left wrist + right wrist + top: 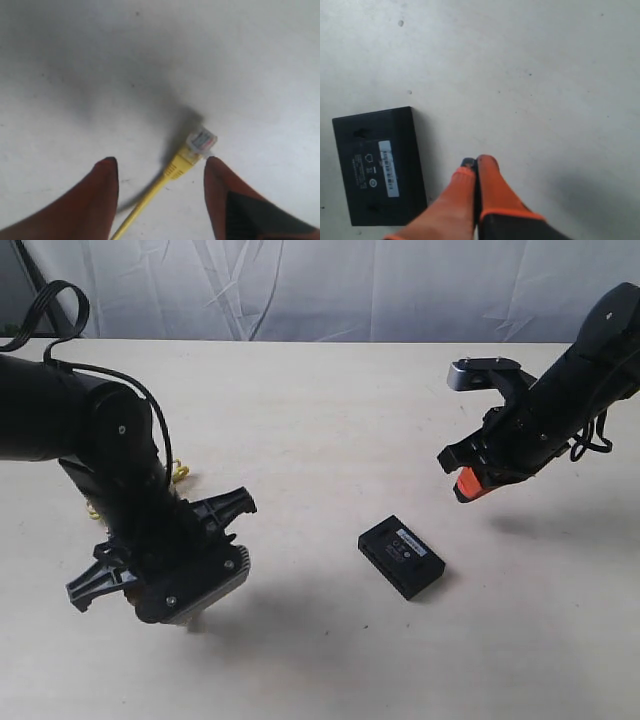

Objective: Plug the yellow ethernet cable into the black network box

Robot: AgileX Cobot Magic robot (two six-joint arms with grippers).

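Yellow ethernet cable (175,167) lies inside the spread left claw (159,160) — right claw (475,165) pressed together

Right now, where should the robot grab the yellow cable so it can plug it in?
Grab the yellow ethernet cable on its thicker yellow boot, just behind the clear plug. Come straight down from above: it lies on the table, and the left jaws stand open, one on each side of it. That leaves the plug tip free.
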